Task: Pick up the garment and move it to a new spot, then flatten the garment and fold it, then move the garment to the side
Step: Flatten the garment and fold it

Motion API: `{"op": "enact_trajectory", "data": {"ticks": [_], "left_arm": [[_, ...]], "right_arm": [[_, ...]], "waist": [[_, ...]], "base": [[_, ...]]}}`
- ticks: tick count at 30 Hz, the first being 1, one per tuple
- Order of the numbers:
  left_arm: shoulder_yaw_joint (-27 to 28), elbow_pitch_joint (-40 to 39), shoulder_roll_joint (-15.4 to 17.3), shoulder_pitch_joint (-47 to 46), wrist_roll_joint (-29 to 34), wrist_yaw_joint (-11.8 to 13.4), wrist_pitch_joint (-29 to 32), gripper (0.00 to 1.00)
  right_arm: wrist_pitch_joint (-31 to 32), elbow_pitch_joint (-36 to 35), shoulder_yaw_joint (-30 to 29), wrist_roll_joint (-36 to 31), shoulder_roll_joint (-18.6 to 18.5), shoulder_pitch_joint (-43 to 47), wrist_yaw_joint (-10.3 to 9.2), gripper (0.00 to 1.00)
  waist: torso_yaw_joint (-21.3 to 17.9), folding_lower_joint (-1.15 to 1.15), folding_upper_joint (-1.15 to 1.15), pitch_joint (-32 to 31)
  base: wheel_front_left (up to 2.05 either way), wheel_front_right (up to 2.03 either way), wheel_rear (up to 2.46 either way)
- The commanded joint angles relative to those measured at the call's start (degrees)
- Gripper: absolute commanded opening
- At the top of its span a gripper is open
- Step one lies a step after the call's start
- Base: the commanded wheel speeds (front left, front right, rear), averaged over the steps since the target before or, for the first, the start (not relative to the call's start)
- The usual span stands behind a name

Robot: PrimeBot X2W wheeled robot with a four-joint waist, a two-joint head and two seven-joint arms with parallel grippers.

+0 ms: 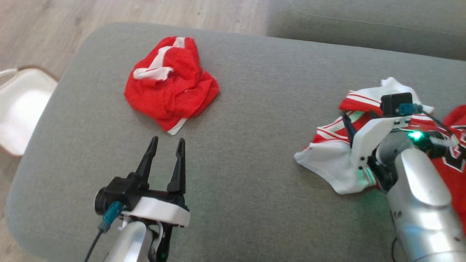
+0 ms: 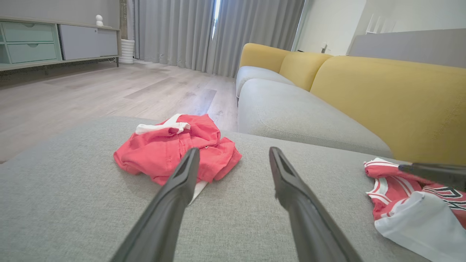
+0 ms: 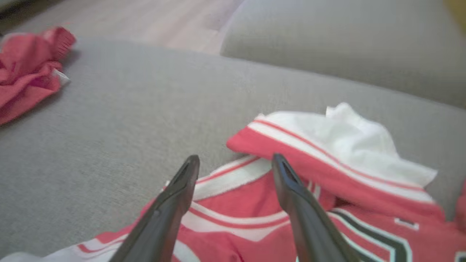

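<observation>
A crumpled red garment (image 1: 169, 83) with white trim lies at the far left of the grey cushion (image 1: 255, 120). My left gripper (image 1: 166, 143) stands open just short of it, nothing between its fingers; in the left wrist view the red garment (image 2: 164, 149) sits beyond the gripper (image 2: 233, 152), partly behind one finger. A red and white jersey (image 1: 327, 160) is bunched at the right edge. My right gripper (image 1: 351, 122) hovers open over the jersey (image 3: 255, 203); in its own view the gripper (image 3: 236, 160) has fingers spread above the striped cloth, not clamped on it.
A second grey seat cushion (image 1: 364, 25) lies behind, with a yellow backrest (image 2: 382, 94). A white basket (image 1: 22, 105) stands on the wooden floor (image 1: 54, 22) off the cushion's left edge. Bare grey fabric spans the middle between the two garments.
</observation>
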Motion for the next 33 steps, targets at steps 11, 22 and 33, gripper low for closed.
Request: {"op": "enact_trajectory", "data": {"ticks": [11, 22, 33], "left_arm": [[-3.58, -1.93, 0.05, -4.23, -4.10, 1.72, -0.55, 1.00], [-6.47, -3.76, 0.04, -6.77, -7.14, 3.18, -0.55, 1.00], [-7.89, -5.60, 0.04, -9.65, -9.98, 4.06, -0.55, 1.00]], "right_arm": [[12.90, 13.47, -4.76, 0.90, -2.32, -11.08, -0.04, 1.00], [12.94, 17.99, -7.95, -2.19, -5.28, -19.46, -0.04, 0.00], [1.22, 15.46, 3.22, 1.91, -8.89, -29.75, -0.04, 0.00]], "waist": [[5.21, -0.01, 0.00, 2.60], [7.49, -0.01, 0.00, 7.78], [9.79, -0.01, 0.00, 12.87]], "base": [[0.00, 0.00, 0.00], [0.00, 0.00, 0.00], [0.00, 0.00, 0.00]]}}
